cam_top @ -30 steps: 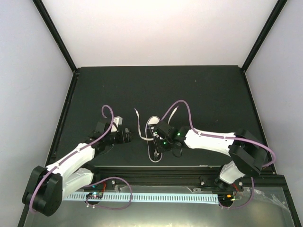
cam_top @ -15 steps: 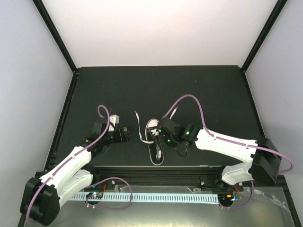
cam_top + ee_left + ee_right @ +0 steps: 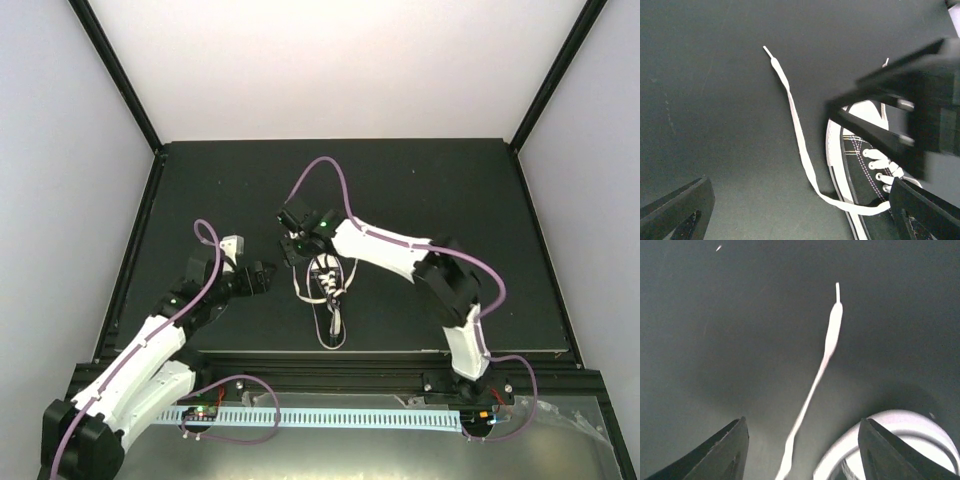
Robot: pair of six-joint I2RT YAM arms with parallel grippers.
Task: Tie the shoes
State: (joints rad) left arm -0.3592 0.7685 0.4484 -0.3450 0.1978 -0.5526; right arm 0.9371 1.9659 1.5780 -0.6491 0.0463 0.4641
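The black sneaker (image 3: 331, 300) with its white toe cap lies mid-table, toe pointing away from the arms. In the left wrist view the shoe (image 3: 866, 175) sits low right, and one long white lace (image 3: 797, 135) trails from it across the mat. My left gripper (image 3: 263, 277) stands open to the left of the shoe, holding nothing. My right gripper (image 3: 291, 247) hovers just beyond the toe on its left side, open. In its own view the lace (image 3: 829, 342) runs up between the fingers and the toe cap (image 3: 900, 432) is at lower right.
The black mat (image 3: 450, 200) ends at a metal rail (image 3: 330, 415) along the near edge. White walls with black corner posts (image 3: 120, 80) enclose the back and sides. A purple cable (image 3: 325, 165) loops above the right arm.
My right arm has swung from over the shoe's right side to beyond its toe on the left, and its jaws have opened. My left gripper has backed off slightly left and opened wide.
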